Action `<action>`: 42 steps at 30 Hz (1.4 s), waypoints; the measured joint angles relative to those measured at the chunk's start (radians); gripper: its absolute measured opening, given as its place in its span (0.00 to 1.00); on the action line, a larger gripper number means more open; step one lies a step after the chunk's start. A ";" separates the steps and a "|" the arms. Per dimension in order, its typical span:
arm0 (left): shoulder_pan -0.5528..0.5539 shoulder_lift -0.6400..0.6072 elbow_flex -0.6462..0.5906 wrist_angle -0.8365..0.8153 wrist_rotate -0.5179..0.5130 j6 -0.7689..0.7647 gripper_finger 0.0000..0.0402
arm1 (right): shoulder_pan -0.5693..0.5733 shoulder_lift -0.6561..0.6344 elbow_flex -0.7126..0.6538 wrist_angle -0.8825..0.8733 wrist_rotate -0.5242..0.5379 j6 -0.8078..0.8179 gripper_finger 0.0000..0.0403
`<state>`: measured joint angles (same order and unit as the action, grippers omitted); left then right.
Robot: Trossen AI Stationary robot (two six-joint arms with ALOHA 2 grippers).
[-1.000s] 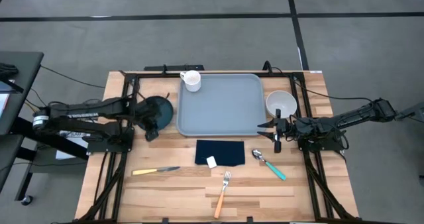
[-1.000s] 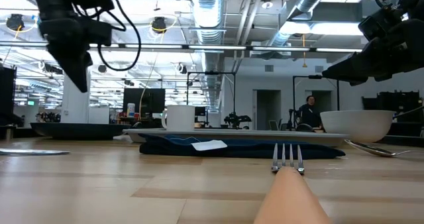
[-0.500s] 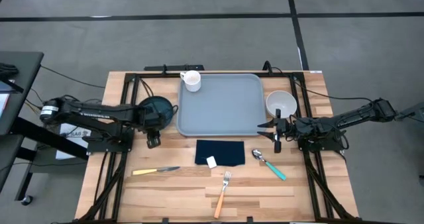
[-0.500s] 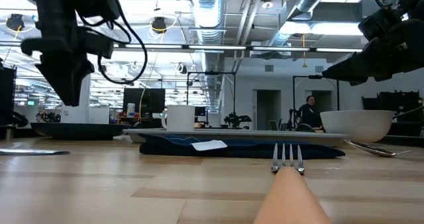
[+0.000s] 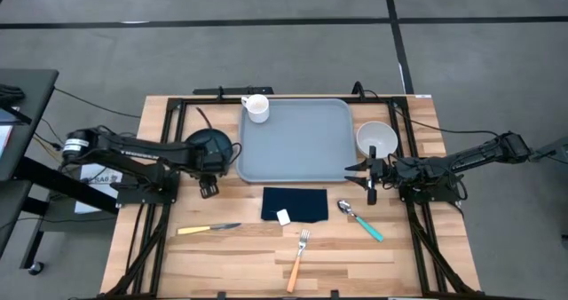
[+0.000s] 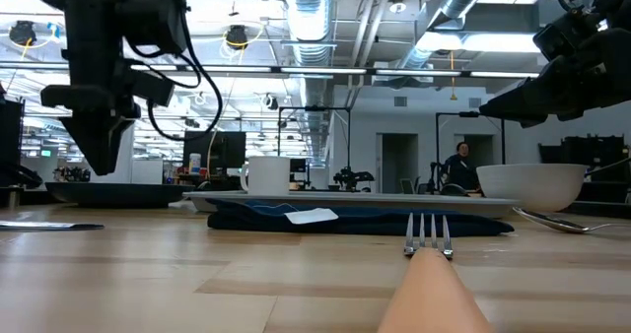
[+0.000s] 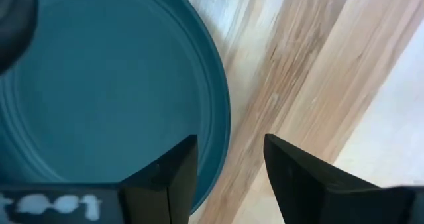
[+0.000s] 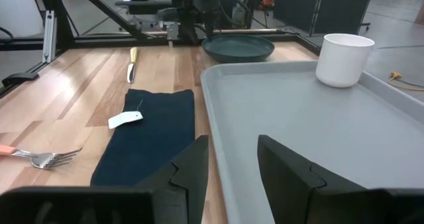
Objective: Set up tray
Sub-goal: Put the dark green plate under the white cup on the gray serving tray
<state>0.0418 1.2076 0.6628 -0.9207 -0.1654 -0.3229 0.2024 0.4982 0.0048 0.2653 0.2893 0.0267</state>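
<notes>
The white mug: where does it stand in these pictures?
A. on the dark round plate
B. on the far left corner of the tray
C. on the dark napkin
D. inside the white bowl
B. In the high view the white mug stands on the far left corner of the light blue-grey tray, apart from the napkin, the bowl and the plate.

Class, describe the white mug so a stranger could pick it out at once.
Find the light blue-grey tray on the wooden table. The white mug stands upright at its far-left corner. Unlike the wider white bowl beside the tray, it has a handle.
</notes>
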 joint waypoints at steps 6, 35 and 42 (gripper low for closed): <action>0.000 0.083 0.000 0.000 0.000 0.000 0.40 | 0.000 0.000 0.000 0.000 0.000 0.000 0.30; -0.001 0.314 0.044 0.037 -0.016 0.008 0.40 | 0.000 0.000 0.000 0.000 0.000 0.000 0.30; -0.001 0.314 0.045 0.036 -0.023 0.009 0.40 | 0.000 0.000 0.000 0.000 0.000 0.000 0.30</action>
<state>0.0410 1.5219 0.7074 -0.8845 -0.1881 -0.3141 0.2020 0.4984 0.0047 0.2653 0.2893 0.0268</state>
